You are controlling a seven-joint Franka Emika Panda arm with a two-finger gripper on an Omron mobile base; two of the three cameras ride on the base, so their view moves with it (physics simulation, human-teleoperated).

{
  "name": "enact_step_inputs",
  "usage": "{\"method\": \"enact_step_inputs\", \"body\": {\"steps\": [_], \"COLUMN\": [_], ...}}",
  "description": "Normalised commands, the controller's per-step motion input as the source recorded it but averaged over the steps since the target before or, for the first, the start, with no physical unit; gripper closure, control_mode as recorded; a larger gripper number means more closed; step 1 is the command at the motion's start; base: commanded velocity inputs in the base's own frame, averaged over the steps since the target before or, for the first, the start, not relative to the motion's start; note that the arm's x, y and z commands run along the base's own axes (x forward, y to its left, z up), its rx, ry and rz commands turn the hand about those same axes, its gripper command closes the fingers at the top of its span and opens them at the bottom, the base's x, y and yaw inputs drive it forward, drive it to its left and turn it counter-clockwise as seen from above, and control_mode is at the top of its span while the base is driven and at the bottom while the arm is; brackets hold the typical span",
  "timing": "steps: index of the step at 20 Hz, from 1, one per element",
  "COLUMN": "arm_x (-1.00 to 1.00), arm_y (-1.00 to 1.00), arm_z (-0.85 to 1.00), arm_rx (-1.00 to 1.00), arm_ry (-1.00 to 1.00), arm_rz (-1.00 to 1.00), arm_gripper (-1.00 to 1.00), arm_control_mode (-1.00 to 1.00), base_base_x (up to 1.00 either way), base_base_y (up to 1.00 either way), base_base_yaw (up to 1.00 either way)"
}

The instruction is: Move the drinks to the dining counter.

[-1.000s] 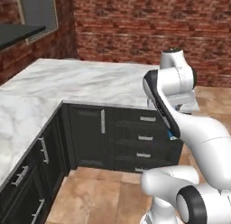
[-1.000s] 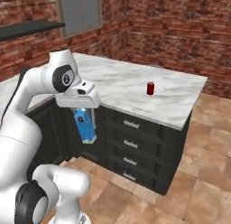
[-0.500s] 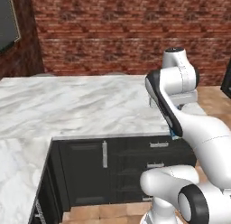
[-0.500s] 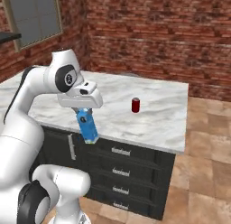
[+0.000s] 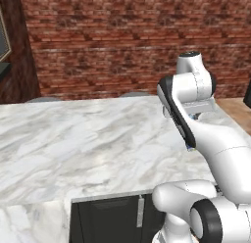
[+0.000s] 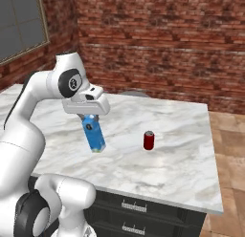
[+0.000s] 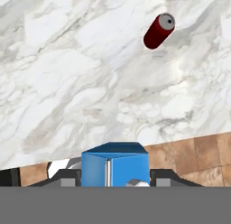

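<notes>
Driven closer, the claw (image 6: 92, 121) now grips the blue carton (image 6: 94, 134) above the dining counter (image 6: 182, 159) near the can (image 6: 149, 140).

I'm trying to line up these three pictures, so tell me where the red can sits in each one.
Left base view: I can't make it out; the arm covers that side.
Right base view: red can right of centre, upright on the dining counter.
Hand view: upper right.
Shared landmark: the counter's veined marble top.
</notes>
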Motion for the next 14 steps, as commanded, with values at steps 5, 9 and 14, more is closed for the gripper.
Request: {"method": "enact_step_inputs", "body": {"steps": [5, 9, 14], "arm_x": [0.0, 0.0, 0.0], "arm_y": [0.0, 0.0, 0.0], "arm_z": [0.0, 0.0, 0.0], "arm_rx": [0.0, 0.0, 0.0], "arm_ry": [0.0, 0.0, 0.0], "arm_rz": [0.0, 0.0, 0.0], "arm_gripper": [1.0, 1.0, 1.0], "arm_control_mode": [1.0, 1.0, 1.0], "base_base_x": [1.0, 1.0, 1.0], "base_base_y": [-0.13, 0.0, 0.0], "base_base_yaw": [0.0, -0.07, -0.08]}}
